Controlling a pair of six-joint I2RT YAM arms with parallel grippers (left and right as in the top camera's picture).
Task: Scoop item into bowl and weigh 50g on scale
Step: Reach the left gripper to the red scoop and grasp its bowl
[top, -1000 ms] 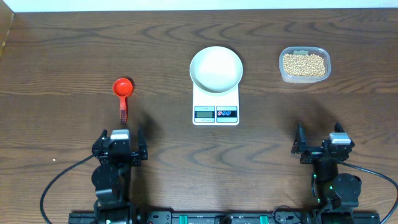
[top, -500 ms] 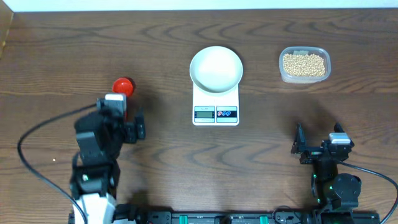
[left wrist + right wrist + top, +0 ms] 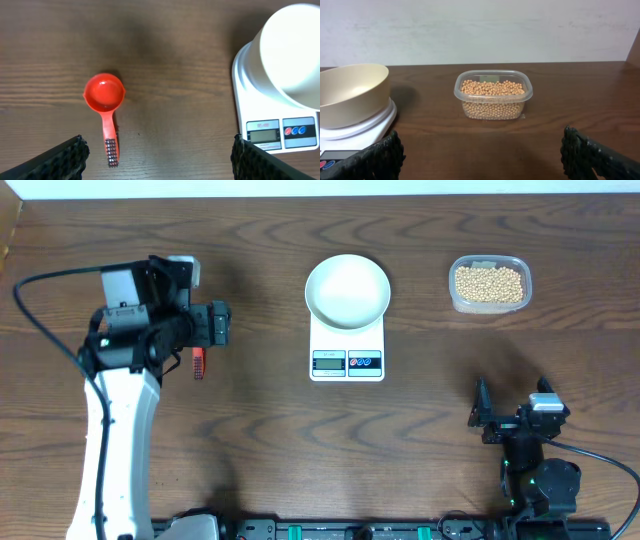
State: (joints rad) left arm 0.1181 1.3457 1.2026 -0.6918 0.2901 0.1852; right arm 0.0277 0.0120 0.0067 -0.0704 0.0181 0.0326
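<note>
Left claw (image 3: 159, 159) wide apart over red scoop (image 3: 104, 95), centre-left of frame; scale (image 3: 250, 100) display, lower right, too small to read

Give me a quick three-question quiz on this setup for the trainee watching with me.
1. True or false: the bowl sits on the scale.
2. The beans are: A) in the bowl, B) in the clear tub, C) nowhere in view.
3. Which tool lies below the open left gripper?
Key: 1 true; 2 B; 3 the red scoop, not gripped.
</note>
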